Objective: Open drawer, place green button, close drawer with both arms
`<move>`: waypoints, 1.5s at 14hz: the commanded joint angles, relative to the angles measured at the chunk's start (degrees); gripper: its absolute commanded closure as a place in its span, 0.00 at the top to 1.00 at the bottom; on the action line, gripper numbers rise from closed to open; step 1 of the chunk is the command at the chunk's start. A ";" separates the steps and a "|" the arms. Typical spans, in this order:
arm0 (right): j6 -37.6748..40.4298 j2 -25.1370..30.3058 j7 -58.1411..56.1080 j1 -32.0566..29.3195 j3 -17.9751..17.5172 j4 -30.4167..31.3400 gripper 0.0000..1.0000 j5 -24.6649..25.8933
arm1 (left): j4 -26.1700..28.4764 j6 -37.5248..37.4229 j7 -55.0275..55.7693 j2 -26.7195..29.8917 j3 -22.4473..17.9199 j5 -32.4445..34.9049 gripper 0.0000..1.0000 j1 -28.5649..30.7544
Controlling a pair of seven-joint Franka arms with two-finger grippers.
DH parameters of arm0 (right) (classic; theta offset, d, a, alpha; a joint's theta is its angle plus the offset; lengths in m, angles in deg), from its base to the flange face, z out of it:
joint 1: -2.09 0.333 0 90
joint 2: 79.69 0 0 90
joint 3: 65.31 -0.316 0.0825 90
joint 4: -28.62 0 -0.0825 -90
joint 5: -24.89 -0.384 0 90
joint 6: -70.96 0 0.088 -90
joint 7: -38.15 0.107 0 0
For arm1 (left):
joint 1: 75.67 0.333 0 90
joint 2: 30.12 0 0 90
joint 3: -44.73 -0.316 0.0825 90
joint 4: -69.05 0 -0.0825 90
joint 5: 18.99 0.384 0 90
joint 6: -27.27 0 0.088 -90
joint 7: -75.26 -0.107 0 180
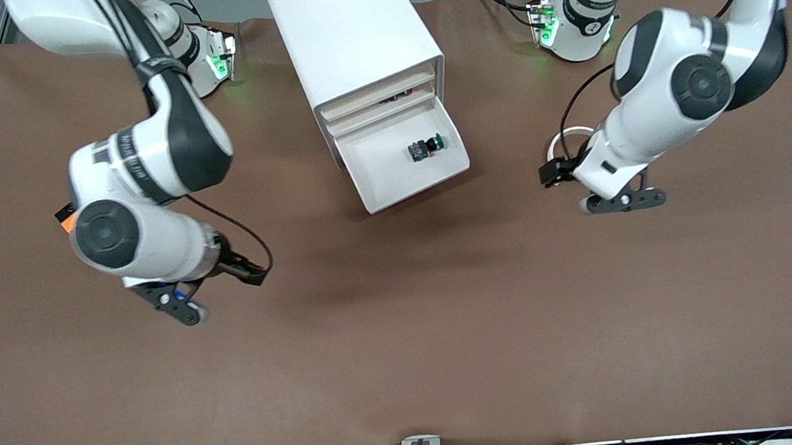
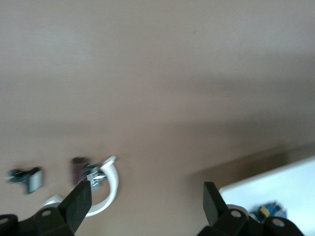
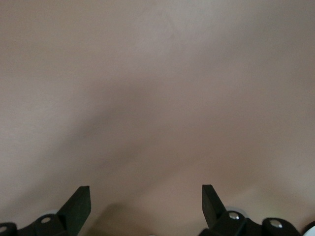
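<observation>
The white cabinet (image 1: pixel 350 26) stands between the two arms' bases. Its lowest drawer (image 1: pixel 383 173) is pulled out toward the front camera. The button (image 1: pixel 425 148), green cap on a dark body, lies on its side in that drawer. My left gripper (image 1: pixel 623 200) hangs open and empty over the table by a white curved strip, toward the left arm's end. The left wrist view shows its gripper (image 2: pixel 146 201) wide apart, with a corner of the drawer (image 2: pixel 280 189) at the edge. My right gripper (image 1: pixel 175 303) is open and empty over bare table, and the right wrist view's gripper (image 3: pixel 145 201) frames only tabletop.
A white curved strip (image 2: pixel 110 182) with small dark parts (image 2: pixel 78 169) lies on the table by the left gripper. An orange piece (image 1: pixel 67 223) peeks out beside the right arm. A higher cabinet drawer (image 1: pixel 385 98) stands slightly ajar with small items in it.
</observation>
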 commanded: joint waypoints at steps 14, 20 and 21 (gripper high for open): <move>14.48 9.98 -48.69 -21.06 -0.81 -4.22 1.00 9.99 | -6.69 15.10 37.70 -22.89 0.41 12.03 1.00 -17.16; 14.84 11.38 -48.08 -21.15 1.39 -4.48 1.00 8.94 | -6.25 14.75 45.25 -24.12 0.50 12.11 1.00 -22.00; 14.49 11.56 -47.90 -21.06 1.39 -4.48 1.00 7.98 | -6.34 14.66 46.31 -24.30 0.50 12.03 1.00 -22.88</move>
